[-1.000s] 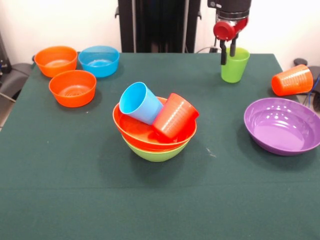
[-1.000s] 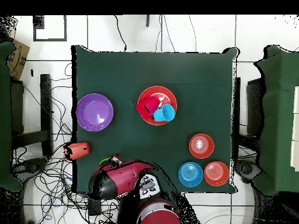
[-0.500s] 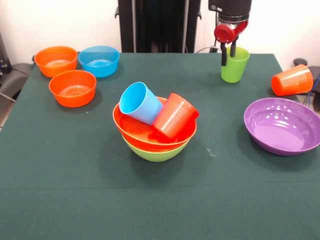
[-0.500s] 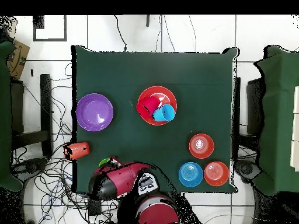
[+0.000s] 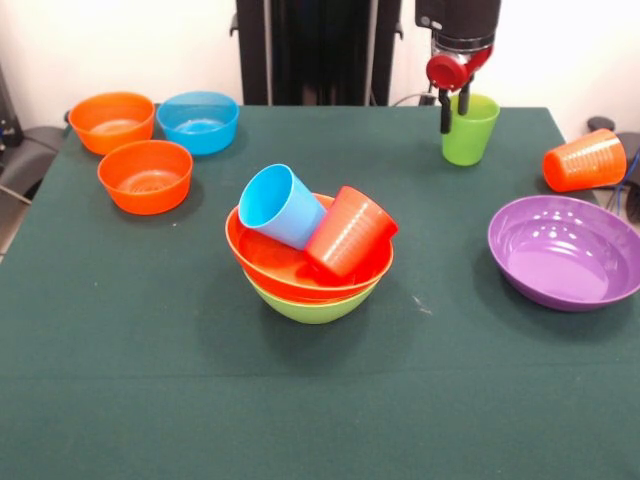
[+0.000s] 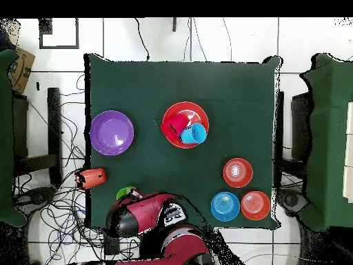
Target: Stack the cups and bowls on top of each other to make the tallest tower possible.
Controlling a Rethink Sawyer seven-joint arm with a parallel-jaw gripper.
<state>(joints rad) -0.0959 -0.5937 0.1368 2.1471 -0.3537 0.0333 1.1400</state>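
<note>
2 large bowls make the tower (image 5: 312, 268): an orange-red bowl (image 5: 270, 262) nested in a lime green bowl (image 5: 312, 305), near the middle of the worktop (image 5: 150, 350). Inside the upper bowl 2 cups lie tilted against each other, a light blue cup (image 5: 280, 204) and a red cup (image 5: 349, 231), their rims facing outward. At the worktop's far edge, toward its right corner in the front view, a lime green cup (image 5: 470, 129) stands upright. The gripper (image 5: 453, 105) hangs right at that cup's rim, 1 dark finger in front of its wall and the other at or inside the rim; whether they clamp the wall I cannot tell. An orange cup (image 5: 584, 160) lies on its side at the right edge. Just in front of it, a purple bowl (image 5: 566, 252) sits open side up. At the far left corner are 3 small bowls close together: an orange bowl (image 5: 112, 121), a blue bowl (image 5: 198, 121) beside it, and a second orange bowl (image 5: 146, 176) in front. No writing is readable on any piece. Open green cloth spans the whole near edge and the strips between the tower and both side groups.
</note>
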